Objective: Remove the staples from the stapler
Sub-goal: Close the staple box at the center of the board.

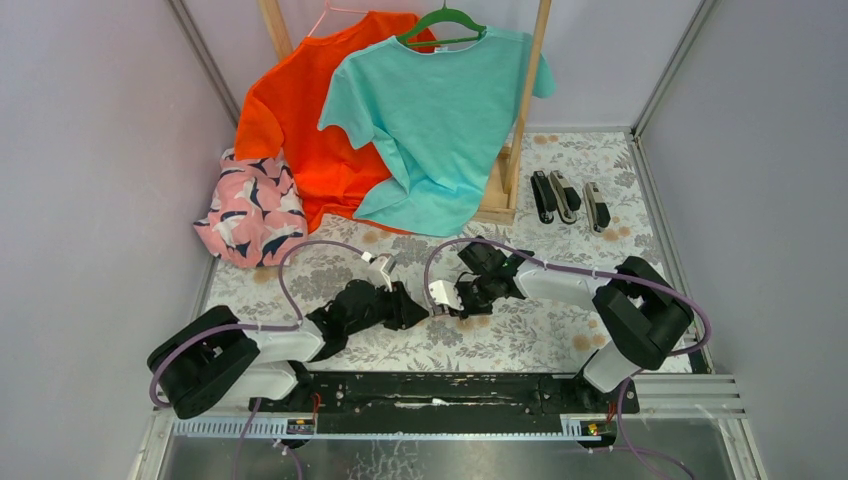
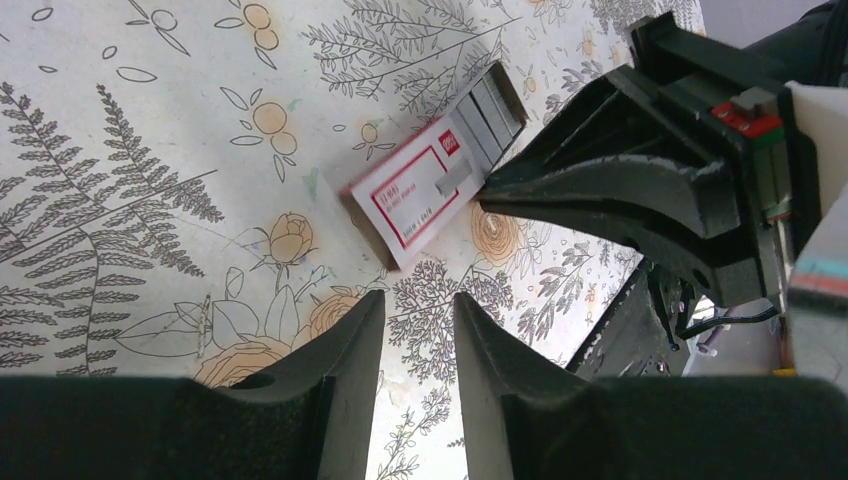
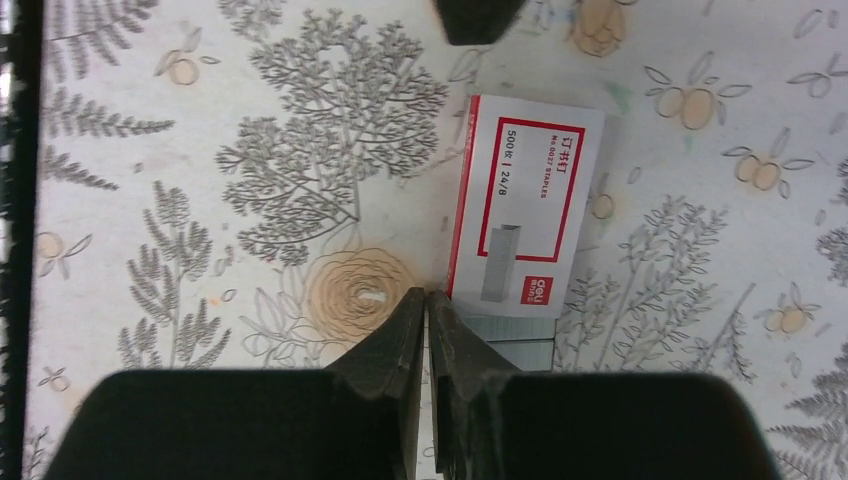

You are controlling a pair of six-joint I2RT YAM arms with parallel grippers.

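Lying half-open, staple box point(image 3: 525, 205), apparently holding staples point(image 2: 490, 112), left tool point(image 2: 418, 300) released, right tool point(image 3: 426, 297) clenched.

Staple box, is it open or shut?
Open. In the left wrist view the staple box has its inner tray slid out at one end, showing grey staple strips inside.

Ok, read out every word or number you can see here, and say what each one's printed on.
"500 | 24/8": lid of the staple box, right wrist view.
"订书钉": same lid.
"deli": red badge, same lid.
Small line ending "STAPLES": rest too small to read.
Left wrist view: box print blurred.
On the staplers: nothing legible.
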